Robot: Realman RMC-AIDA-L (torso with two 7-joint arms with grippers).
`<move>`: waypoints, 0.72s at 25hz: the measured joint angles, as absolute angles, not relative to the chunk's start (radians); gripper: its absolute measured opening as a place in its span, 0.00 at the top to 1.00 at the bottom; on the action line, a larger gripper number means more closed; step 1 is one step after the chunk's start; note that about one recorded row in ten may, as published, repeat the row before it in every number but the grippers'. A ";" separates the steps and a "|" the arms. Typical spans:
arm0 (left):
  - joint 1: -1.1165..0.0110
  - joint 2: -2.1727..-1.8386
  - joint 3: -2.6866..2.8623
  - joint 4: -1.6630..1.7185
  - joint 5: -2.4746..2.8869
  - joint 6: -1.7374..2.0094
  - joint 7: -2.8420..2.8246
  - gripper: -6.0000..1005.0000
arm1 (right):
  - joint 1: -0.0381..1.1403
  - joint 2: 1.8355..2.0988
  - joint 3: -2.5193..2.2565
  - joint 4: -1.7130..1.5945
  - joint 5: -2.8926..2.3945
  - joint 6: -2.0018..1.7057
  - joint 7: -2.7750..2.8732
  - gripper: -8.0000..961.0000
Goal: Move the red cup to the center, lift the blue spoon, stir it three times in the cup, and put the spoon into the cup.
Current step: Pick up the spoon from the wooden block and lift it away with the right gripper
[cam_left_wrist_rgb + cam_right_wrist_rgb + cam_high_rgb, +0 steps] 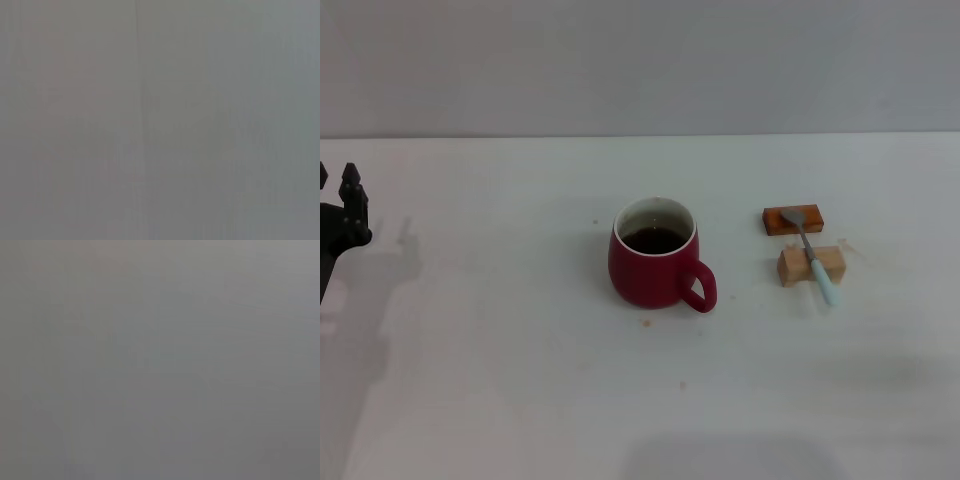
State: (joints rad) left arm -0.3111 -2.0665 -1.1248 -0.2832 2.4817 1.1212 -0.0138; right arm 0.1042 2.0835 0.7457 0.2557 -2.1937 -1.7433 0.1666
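The red cup [655, 254] stands upright near the middle of the white table [500, 380] in the head view. Dark liquid fills it, and its handle points toward the front right. To its right lies the blue spoon [814, 257], its grey bowl on an orange-brown block [793, 219] and its pale blue handle across a tan block [811, 265]. My left gripper [337, 178] hovers at the far left edge, well away from the cup, its fingers apart and holding nothing. The right gripper is out of view. Both wrist views show only plain grey.
A pale wall runs behind the table's far edge [640, 136]. The two blocks sit close together right of the cup. A dark shadow lies on the table at the front left below my left arm.
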 joint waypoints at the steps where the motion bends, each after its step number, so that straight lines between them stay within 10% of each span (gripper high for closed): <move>1: -0.313 -2.067 -1.126 -0.280 2.482 1.120 -0.012 0.83 | 0.104 2.084 0.746 0.256 -2.194 -1.743 0.167 0.35; 3: -0.317 -2.067 -1.133 -0.272 2.482 1.117 -0.010 0.61 | 0.119 2.083 0.716 0.253 -2.194 -1.716 0.167 0.35; 18: -0.323 -2.070 -1.165 -0.259 2.482 1.098 -0.010 0.30 | 0.185 2.085 0.519 0.253 -2.194 -1.499 0.152 0.35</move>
State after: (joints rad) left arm -0.3226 -2.0696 -1.1652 -0.2592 2.4820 1.0980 -0.0102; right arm 0.1851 2.0852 0.5189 0.2532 -2.1936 -1.4985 0.1515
